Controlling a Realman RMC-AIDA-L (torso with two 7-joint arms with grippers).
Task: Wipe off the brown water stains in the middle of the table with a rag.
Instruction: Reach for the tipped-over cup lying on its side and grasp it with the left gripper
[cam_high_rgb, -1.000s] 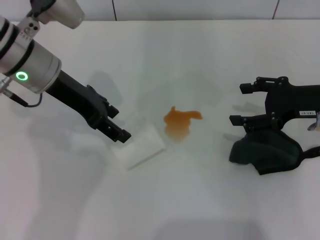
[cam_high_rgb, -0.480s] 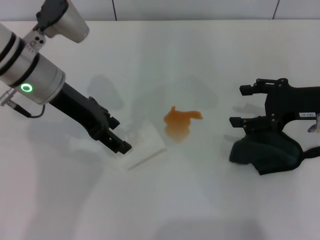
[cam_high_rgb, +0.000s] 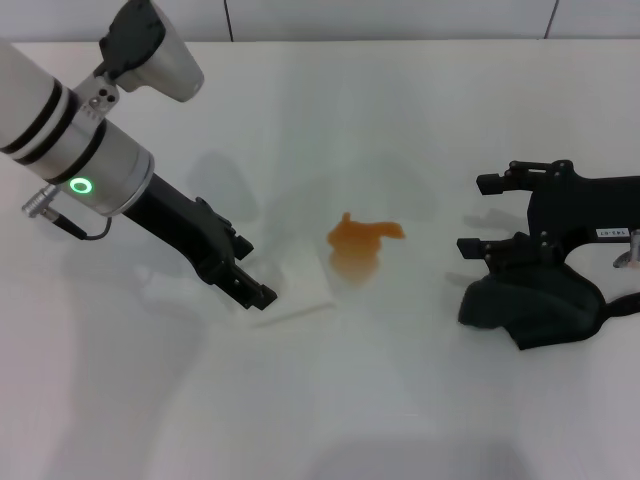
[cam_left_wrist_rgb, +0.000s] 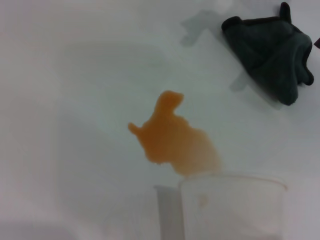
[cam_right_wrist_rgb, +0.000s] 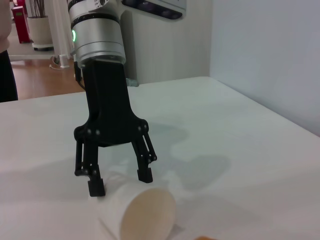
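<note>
1. Left arm reaching in from the robot's left, slanted down toward the desk (cam_high_rgb: 420, 400); left gripper (cam_high_rgb: 250, 288) low over a white paper cup (cam_high_rgb: 300, 285), fingers (cam_right_wrist_rgb: 96, 187) spread wide and straddling the closed end of the cup, not clearly pressing on it.
2. White paper cup lying on its side, long axis running from the left gripper toward the middle of the desk, open mouth pointing at the stain and just beside it.
3. Brown water stains (cam_high_rgb: 358, 243) in the middle of the desk: one orange-brown blotch of irregular shape, with a small lobe sticking out toward the far edge and a paler wash on the near side.
4. Right arm low at the robot's right side, right gripper (cam_high_rgb: 480, 214) pointing toward the stain, fingers parted one beyond the other, nothing between them.
5. Rag (cam_high_rgb: 530, 308) a dark lumpy heap on the desk, partly under the right gripper's body, well apart from the stain.
</note>
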